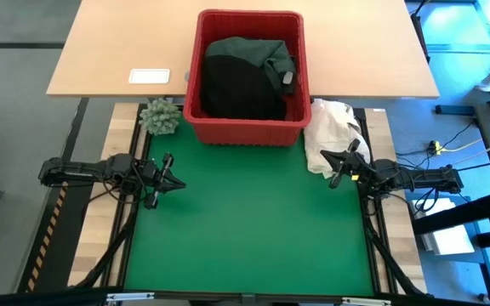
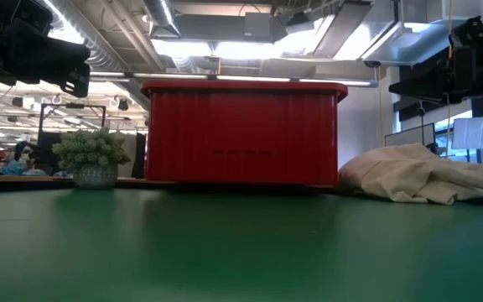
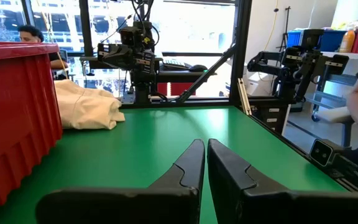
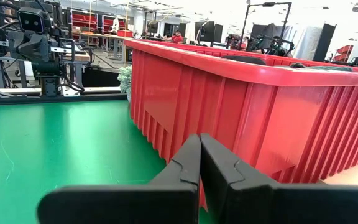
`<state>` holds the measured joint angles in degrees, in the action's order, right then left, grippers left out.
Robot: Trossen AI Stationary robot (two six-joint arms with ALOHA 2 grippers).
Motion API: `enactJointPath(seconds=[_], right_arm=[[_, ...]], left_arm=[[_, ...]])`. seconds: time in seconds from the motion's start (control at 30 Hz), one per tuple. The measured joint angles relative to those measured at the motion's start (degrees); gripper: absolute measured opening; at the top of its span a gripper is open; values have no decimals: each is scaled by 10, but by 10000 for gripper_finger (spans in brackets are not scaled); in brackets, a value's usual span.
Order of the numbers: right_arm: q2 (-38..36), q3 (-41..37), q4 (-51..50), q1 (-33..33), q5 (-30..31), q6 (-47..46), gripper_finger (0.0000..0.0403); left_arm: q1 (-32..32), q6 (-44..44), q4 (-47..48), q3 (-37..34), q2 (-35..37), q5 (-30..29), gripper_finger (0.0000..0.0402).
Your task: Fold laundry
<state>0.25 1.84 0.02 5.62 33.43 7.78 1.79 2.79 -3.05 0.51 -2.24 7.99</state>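
Laundry (image 1: 243, 78), a heap of soft black and dark green cloth garments, fills the red ribbed plastic basket (image 1: 196, 85) at the far edge of the green worktop (image 1: 245, 229). Judged limp and light; best pinched at a raised fold. The basket walls hinder side access. A cream-white cloth heap (image 1: 330, 132) lies beside the basket. Left gripper (image 1: 177, 182) and right gripper (image 1: 337, 165) hover with fingers together, empty.
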Motion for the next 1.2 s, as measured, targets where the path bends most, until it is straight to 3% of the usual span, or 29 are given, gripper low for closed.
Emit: enactJointPath(seconds=[1.2], right_arm=[[0,0,0,0,0,0,5]], left_arm=[[0,-19,-39,0,0,0,18]])
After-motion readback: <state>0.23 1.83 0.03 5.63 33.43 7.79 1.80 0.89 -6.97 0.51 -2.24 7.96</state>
